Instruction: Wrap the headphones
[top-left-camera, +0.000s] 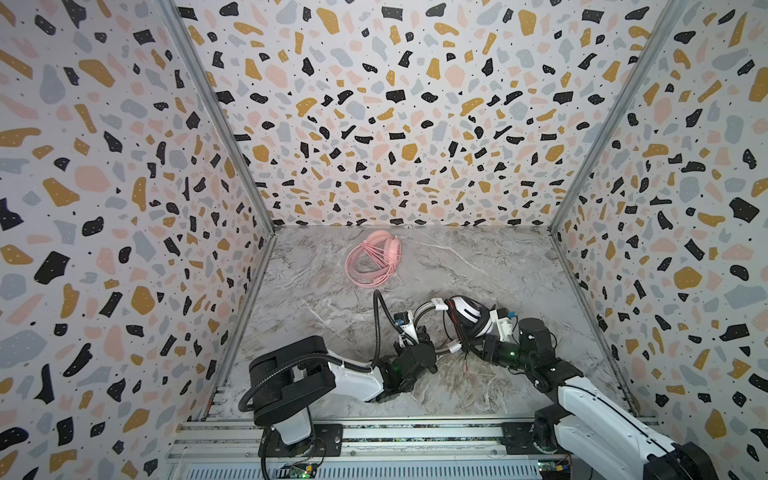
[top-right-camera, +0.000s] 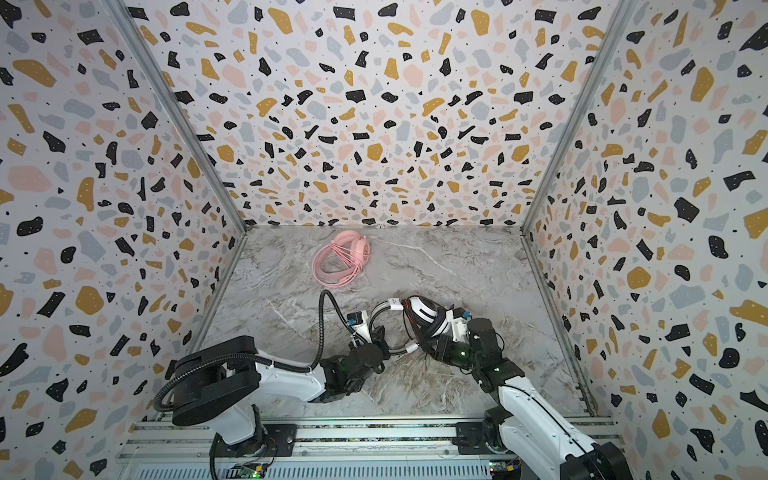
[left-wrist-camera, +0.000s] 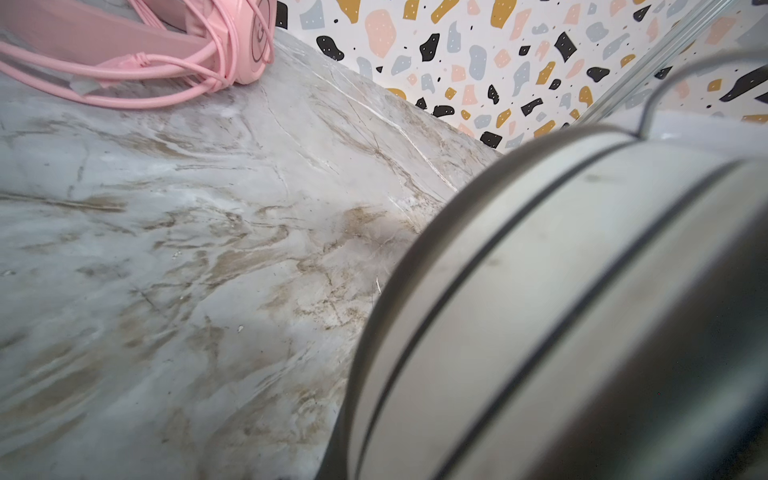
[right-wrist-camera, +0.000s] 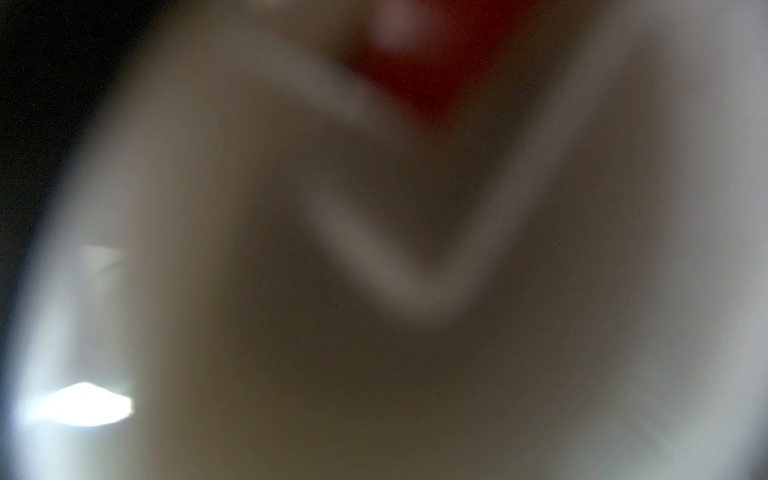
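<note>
Left gripper (top-left-camera: 422, 332): jaws together, seemingly pinched on the headband of the white-and-black over-ear headset (top-left-camera: 467, 309). In the left wrist view that white, black-lined headband (left-wrist-camera: 540, 311) fills the near side, blurred; the fingers themselves are not seen.

Right gripper (top-left-camera: 473, 345): pressed in close to the headset's ear cups from the opposite side. Cannot tell whether its jaws are apart or together. The right wrist view is nothing but blur.

The headset is held up between the two grippers, above the near half of the grey marble-patterned tabletop (top-left-camera: 478, 257). Black cable (top-left-camera: 451, 328) strands cross the gap between band and cups.

All-pink over-ear headset (top-left-camera: 374, 259): lies farther back, close to the rear wall and well apart from both arms. Its thin pink cable is looped across its band.

Terrazzo-patterned walls (top-left-camera: 374, 104) enclose three sides.
</note>
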